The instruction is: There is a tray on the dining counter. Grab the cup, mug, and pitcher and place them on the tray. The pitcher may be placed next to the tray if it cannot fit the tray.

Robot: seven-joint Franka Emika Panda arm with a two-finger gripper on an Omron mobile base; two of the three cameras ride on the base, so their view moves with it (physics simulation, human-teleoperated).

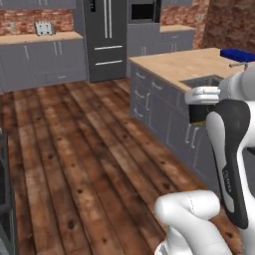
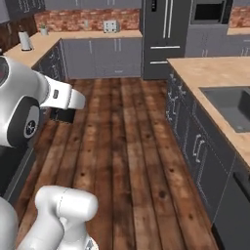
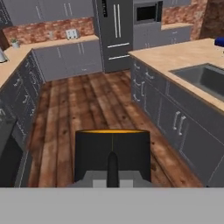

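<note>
In the hand view, my gripper (image 3: 112, 171) is shut on the black mug (image 3: 112, 153), whose orange rim shows along its top. From the base cameras the mug (image 1: 197, 114) (image 2: 62, 115) hangs under the white hand, above the wooden floor. The dining counter (image 1: 184, 64) (image 3: 183, 54) lies ahead to the right, with a beige wood-grain top. At its far end I can see part of the deep-blue tray (image 1: 238, 54) (image 3: 220, 42). The cup and the pitcher are out of view.
A sink (image 2: 229, 105) (image 3: 203, 78) is sunk into the dining counter. A dark fridge (image 1: 105, 37) stands at the back. A toaster (image 1: 44, 28) sits on the brick-wall counter and a paper-towel roll (image 2: 25, 41) on the left one. Wooden floor (image 2: 122, 136) runs between.
</note>
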